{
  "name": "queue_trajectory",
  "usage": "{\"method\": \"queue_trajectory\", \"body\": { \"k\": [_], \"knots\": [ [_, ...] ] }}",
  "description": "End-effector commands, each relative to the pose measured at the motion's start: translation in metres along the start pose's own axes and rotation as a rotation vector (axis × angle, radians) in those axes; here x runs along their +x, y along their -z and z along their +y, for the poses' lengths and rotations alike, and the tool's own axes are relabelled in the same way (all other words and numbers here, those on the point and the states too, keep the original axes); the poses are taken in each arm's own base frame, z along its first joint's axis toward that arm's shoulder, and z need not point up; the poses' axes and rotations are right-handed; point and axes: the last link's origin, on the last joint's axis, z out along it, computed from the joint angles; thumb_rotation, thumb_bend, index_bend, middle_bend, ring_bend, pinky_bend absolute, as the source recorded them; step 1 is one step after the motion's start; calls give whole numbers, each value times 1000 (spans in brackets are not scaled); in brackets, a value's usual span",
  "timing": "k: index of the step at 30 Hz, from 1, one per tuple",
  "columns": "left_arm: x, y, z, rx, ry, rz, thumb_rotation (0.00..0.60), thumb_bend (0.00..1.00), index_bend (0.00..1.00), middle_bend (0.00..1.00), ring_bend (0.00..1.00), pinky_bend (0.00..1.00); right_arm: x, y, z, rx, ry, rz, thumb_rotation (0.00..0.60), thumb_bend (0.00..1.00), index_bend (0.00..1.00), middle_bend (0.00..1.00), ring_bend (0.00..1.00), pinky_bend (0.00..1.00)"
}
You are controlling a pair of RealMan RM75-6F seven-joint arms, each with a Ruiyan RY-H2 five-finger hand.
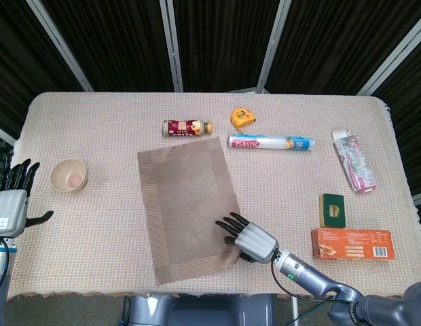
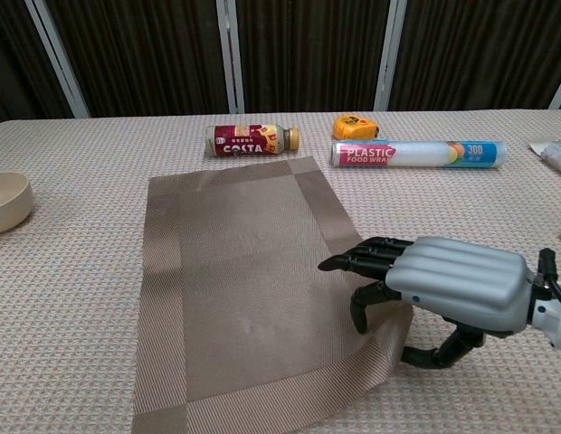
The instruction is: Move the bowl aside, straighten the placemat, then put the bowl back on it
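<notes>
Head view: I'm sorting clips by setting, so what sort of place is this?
Probably a staged test table, not a home: a woven tablecloth with mixed items, a placemat, a tape measure and a dark panelled backdrop.

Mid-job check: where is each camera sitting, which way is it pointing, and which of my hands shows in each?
Head view: high up, looking steeply down on the whole table; shows the left hand at the left edge near the bowl, and the right hand on the placemat.
Chest view: low, facing forward across the table; shows only the right hand, lifting the placemat's near right corner.
Shared: right hand, placemat, bowl, bottle, plastic wrap roll.
</notes>
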Motion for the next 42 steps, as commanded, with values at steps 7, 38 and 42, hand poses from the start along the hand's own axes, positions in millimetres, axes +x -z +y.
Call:
{"method": "queue_trajectory", "body": {
  "k": [7,38,42],
  "knots": [
    [1,1,0,-3,7,-3,600,23,0,0,0,0,-3,0,-3,8,-19,27,600,393,640,0,0,0],
    [-4,5,4,-27,-1,-28,600,23,0,0,0,0,72,59,124,53,814,35,600,384,664,48,0,0],
    [-6,3,2,-18,-9,-33,600,23,0,0,0,0,77,45,143,53,897,11,600,382,665,48,0,0]
  ]
}}
